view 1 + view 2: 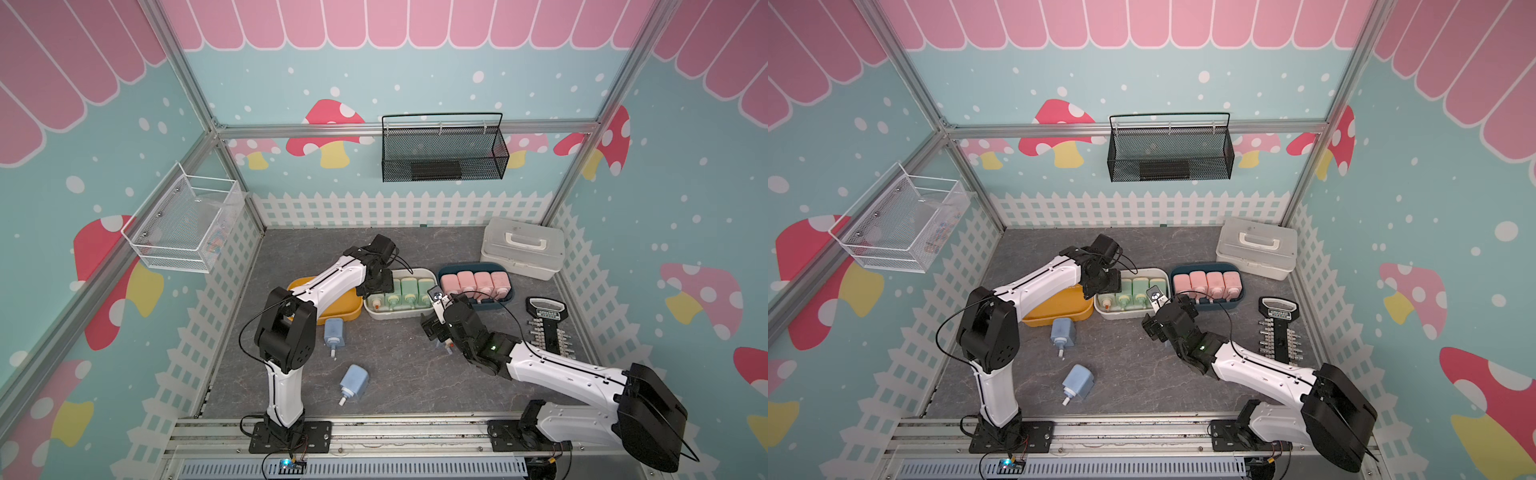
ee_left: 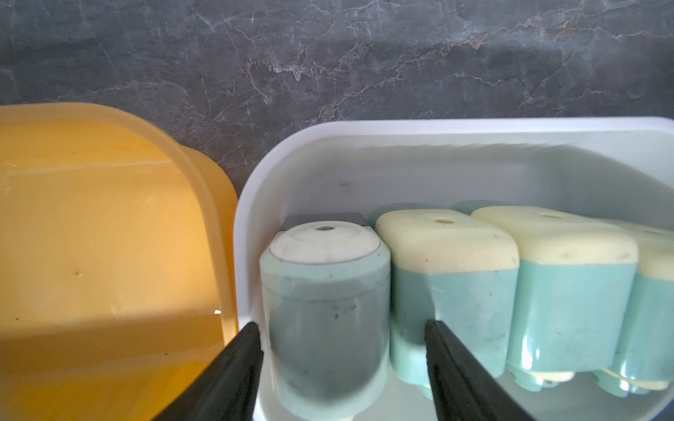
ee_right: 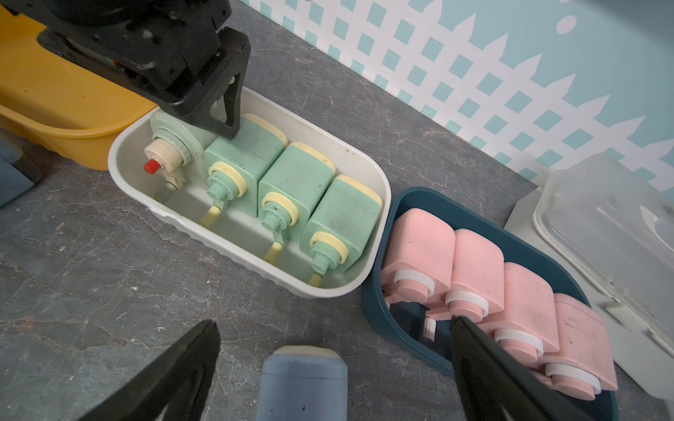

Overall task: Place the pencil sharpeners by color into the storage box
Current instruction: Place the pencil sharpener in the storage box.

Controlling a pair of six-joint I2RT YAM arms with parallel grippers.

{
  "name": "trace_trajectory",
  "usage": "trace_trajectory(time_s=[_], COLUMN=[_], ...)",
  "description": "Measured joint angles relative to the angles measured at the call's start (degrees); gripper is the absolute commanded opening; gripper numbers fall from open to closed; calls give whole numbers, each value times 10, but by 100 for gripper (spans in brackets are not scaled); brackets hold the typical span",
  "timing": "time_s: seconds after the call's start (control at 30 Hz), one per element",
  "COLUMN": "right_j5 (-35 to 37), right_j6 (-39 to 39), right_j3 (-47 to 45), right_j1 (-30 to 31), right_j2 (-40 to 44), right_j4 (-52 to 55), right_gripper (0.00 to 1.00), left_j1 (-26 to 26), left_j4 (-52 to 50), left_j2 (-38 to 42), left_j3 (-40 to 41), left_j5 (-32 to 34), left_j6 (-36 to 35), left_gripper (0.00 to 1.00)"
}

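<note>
Several green pencil sharpeners lie in a white storage box. My left gripper stands open astride a round green one at that box's end, a small gap on each side. Pink sharpeners fill a dark blue box. My right gripper is wide open over a blue sharpener on the table. Two more blue ones lie loose near the yellow box.
A white lidded case stands at the back right, and a black tool rack lies by the right wall. A black wire basket hangs on the back wall, a white mesh basket on the left wall.
</note>
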State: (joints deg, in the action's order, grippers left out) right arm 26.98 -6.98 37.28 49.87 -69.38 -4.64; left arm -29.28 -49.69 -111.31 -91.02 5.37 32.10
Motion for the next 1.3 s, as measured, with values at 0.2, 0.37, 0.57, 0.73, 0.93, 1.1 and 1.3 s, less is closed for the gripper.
trace_trajectory(time_s=[0.2,0.37,0.57,0.73,0.93,1.1,1.3], right_j5=[-5,-18,-47,-90,-160,-207,-218], right_j6=[0,0,5,16,33,49,52], right_j3=[7,13,13,13,13,22,57], right_j1=[0,0,0,0,0,0,0], right_j2=[0,-3,-7,-9,-21,-48,-91], right_j4=[4,3,-11,-45,-92,-127,-142], right_gripper=[99,99,98,99,99,99,99], left_j1=[0,0,0,1,15,24,28], left_j4=[4,21,39,48,51,52,78], left_j2=[42,126,227,274,344,405,451], left_j3=[12,68,154,209,288,345,420], left_j5=[6,33,59,80,93,90,83], left_j6=[-22,-41,-47,-31,-6,5,11], left_gripper=[99,99,99,99,99,99,98])
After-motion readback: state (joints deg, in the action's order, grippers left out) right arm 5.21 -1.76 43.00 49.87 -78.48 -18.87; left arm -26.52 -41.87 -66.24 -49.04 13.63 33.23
